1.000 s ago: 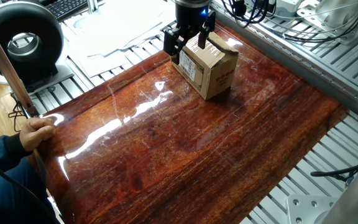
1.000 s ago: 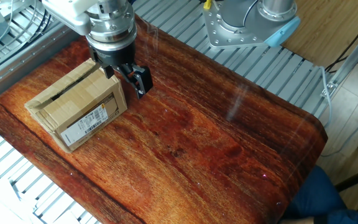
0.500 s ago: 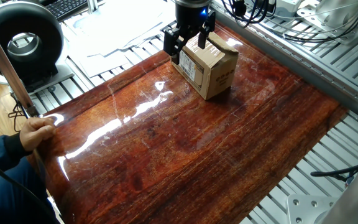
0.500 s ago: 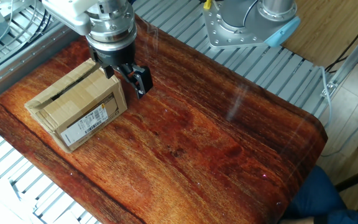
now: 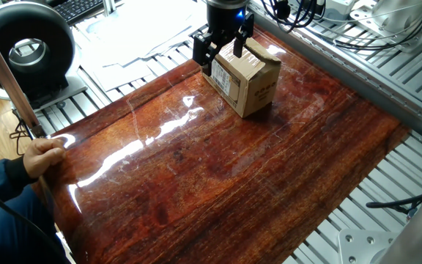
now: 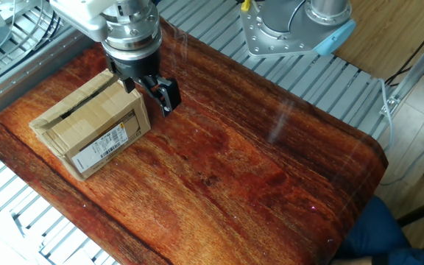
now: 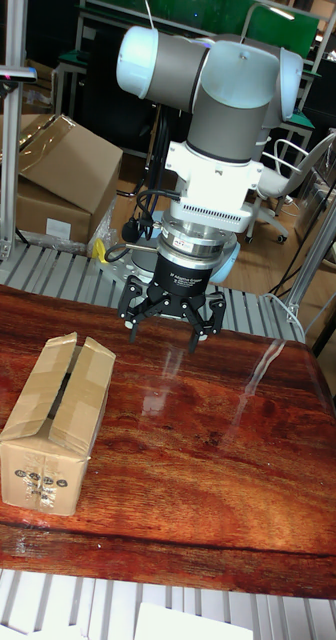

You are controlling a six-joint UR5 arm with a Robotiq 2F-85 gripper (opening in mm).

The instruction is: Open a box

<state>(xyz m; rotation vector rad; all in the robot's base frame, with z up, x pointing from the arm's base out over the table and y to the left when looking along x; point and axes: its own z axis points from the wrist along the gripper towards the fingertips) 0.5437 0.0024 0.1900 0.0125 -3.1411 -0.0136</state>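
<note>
My black two-finger gripper (image 7: 168,330), jaws spread wide, stands at one end of the small brown cardboard box (image 6: 90,125) on the glossy red-brown wooden table (image 6: 256,177); its white barcode label (image 6: 106,146) is too small to read; the tall view shows dark printing (image 7: 40,482) on another face, likewise illegible.

The small brown corrugated-cardboard box (image 6: 87,121) carries a white label (image 6: 107,144) with dark barcode lines, and black printing on another face. The glossy wooden table top (image 5: 218,169) is red-brown, streaked with darker grain. The two-finger gripper (image 7: 166,338) is black, beneath a grey robot arm (image 7: 223,95) with pale-blue caps.
</note>
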